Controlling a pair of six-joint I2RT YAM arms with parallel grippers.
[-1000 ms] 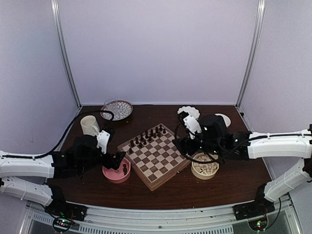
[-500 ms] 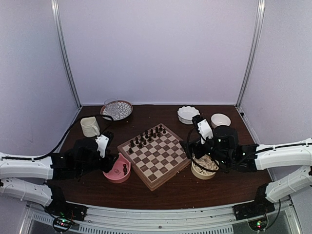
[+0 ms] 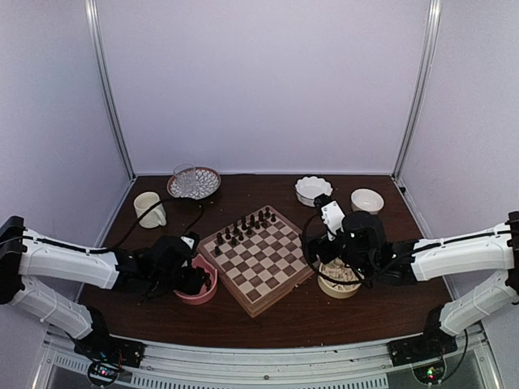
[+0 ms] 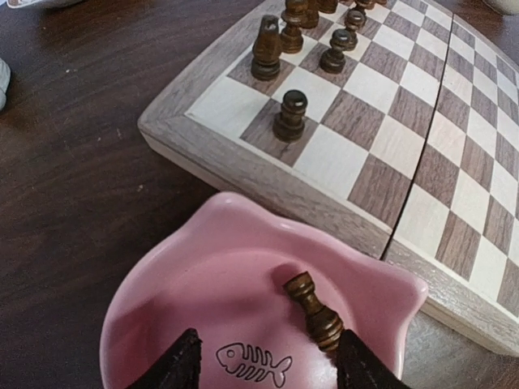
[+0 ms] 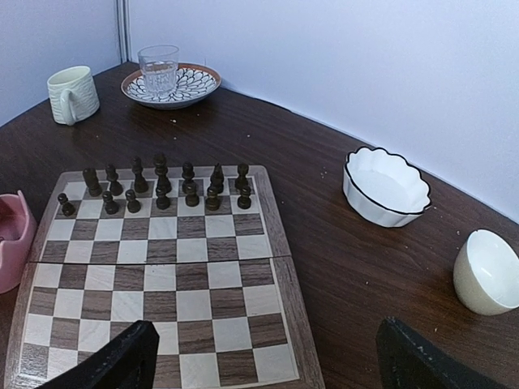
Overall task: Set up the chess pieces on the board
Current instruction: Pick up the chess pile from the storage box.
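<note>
Step in hand: fetching a dark piece from the pink bowl [image 4: 174, 243] for the board [image 4: 268, 177].

- Left claw [image 4: 272, 363] hangs low over the bowl, jaws part-open and straddling the one dark chess piece [image 4: 313, 306] that lies on its side on the bowl floor. The piece sits close to the claw's right finger; nothing is clamped as far as the wrist view shows.
- No other piece is visible in the bowl, which stands on the bench [image 3: 365, 316] just beside the board's left edge.
- Dark pieces on the board [image 5: 162, 190] stand upright in two rows along its far edge. The near half of the board is bare of pieces.
- Right claw [image 5: 263, 366] is wide open and holds nothing. It hovers above the tan bowl [image 3: 339, 285] off the board's right edge; that bowl's pale contents are too small to make out.

Judgement: dark side nearly set, white side not begun.

Next move calls for: centring the left jaws on the lying piece, closing across its narrow body, and lifting clear of the bowl rim. The piece must then be stood upright on a free square in the dark rows without knocking its neighbours.
</note>
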